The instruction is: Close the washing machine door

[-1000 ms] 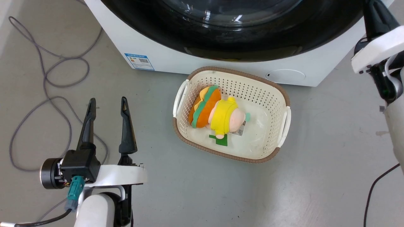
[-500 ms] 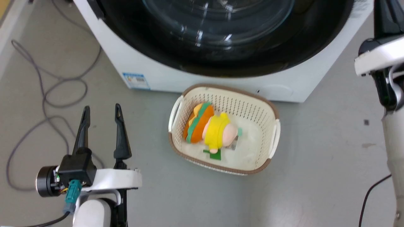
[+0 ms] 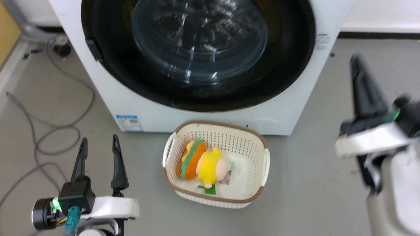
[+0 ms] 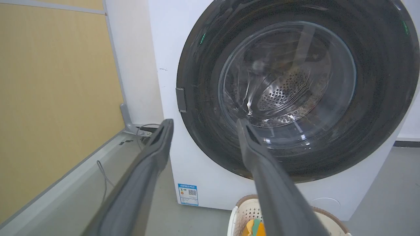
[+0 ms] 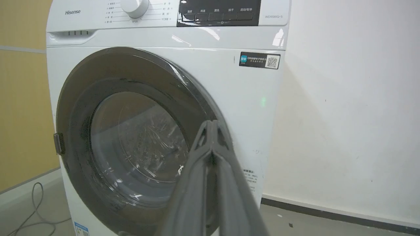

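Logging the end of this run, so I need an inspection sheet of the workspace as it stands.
Surface: grey floor.
Job's things: door looks flush with the washing machine, apparently closed.
Clutter: basket holding a plush toy, on the floor in front of the machine.
Claws: left claw open; right claw shut; both hold nothing.
Cables: grey cable looped on the floor.
Surroundings: white wall, yellow panel.

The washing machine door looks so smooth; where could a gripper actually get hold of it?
Probably the small side tab on the washing machine door's left edge, approached from the left. The rest is a smooth round disc with domed glass, lying flush on the washing machine, so nothing else sticks out to pinch.
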